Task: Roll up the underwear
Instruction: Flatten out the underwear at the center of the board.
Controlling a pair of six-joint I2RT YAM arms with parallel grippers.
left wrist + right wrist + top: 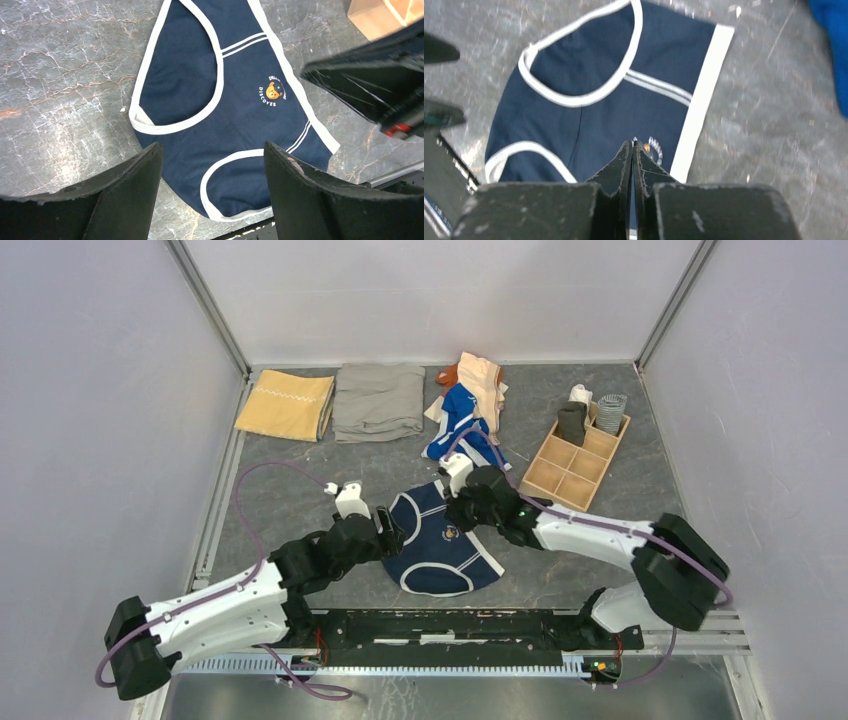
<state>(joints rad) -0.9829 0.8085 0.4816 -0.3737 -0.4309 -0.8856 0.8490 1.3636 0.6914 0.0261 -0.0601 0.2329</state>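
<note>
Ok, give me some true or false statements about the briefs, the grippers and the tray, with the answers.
1. The navy briefs lie spread flat, unrolled. True.
2. The left gripper is shut. False: its fingers stand wide apart over the briefs.
3. The right gripper has its fingers together. True.
4. The wooden tray holds nothing. False: a dark roll and a striped grey roll stand at its far end.

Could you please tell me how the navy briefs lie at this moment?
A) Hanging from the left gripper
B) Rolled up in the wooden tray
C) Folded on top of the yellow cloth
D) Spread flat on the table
D: the navy briefs lie spread flat on the table, under the open left gripper and the shut right gripper, and neither gripper lifts them.
</note>
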